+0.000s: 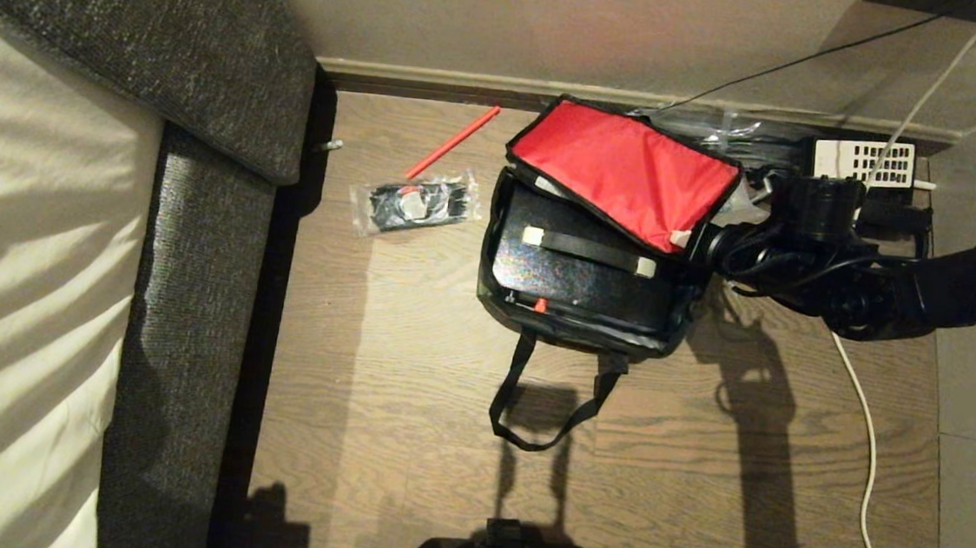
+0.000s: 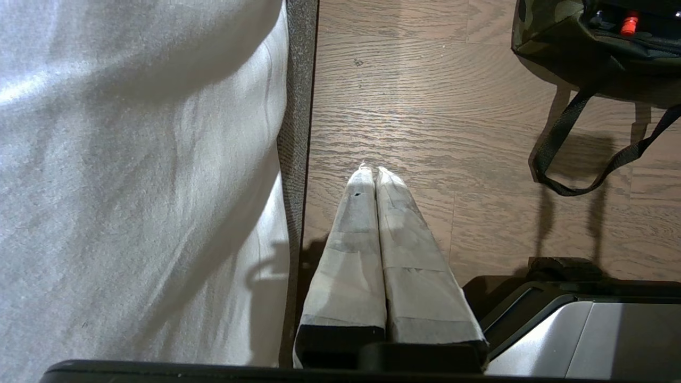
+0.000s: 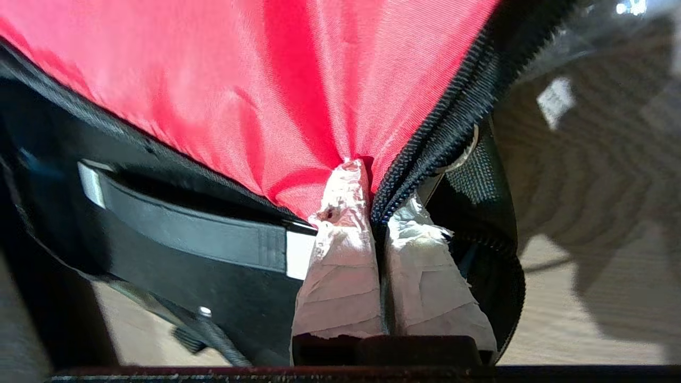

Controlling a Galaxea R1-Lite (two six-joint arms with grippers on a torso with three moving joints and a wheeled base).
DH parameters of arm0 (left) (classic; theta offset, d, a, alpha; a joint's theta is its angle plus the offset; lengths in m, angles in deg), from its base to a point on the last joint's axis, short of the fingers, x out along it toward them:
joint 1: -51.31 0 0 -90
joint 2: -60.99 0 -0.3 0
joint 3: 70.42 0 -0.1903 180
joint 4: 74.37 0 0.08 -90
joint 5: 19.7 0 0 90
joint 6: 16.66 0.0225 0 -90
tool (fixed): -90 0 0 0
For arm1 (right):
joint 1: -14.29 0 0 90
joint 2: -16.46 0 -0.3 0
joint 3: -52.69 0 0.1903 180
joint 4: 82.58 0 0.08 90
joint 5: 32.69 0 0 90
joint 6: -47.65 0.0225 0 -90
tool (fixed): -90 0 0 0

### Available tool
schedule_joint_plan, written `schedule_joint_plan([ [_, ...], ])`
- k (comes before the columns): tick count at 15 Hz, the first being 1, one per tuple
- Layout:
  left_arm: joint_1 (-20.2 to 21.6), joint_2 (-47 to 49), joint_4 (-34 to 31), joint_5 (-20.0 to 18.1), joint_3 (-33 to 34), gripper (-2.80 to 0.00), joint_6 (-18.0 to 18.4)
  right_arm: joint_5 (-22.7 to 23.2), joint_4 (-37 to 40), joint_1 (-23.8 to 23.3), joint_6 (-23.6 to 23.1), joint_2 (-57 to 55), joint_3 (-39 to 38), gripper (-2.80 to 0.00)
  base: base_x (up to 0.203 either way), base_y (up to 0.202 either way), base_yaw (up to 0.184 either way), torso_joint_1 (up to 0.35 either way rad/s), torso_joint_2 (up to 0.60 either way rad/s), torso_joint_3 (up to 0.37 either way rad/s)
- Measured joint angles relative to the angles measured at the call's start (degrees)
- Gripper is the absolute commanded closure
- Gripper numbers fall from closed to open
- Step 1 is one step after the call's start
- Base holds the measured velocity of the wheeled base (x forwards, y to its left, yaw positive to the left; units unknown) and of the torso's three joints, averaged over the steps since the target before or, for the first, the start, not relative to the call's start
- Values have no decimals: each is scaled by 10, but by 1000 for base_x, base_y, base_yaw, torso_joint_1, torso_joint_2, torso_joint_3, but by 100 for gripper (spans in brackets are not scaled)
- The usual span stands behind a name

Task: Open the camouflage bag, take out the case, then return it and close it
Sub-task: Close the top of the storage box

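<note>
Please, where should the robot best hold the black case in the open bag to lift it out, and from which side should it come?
Probably the strap handle across the top of the case: it lies flat and exposed, while the camouflage bag hides the case's edges. Come from above. The right hand, shut on the red-lined flap, keeps it lifted.

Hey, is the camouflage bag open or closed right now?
Open. The camouflage bag has its red-lined flap lifted, pinched by the right gripper, exposing the case inside.
</note>
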Motion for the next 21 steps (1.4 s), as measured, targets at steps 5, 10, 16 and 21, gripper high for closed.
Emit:
schedule_joint_plan([
  [5,0,0,0,0,0,0,0,76,-64,-7,105,8,-8,0,0,0,0,0,0,0],
  [10,0,0,0,0,0,0,0,165,-146,-13,109,18,-74,0,0,0,0,0,0,0],
  [16,0,0,0,0,0,0,0,181,-146,-14,109,21,-83,0,0,0,0,0,0,0],
  [21,0,0,0,0,0,0,0,194,-139,-24,140,25,-73,0,0,0,0,0,0,0],
])
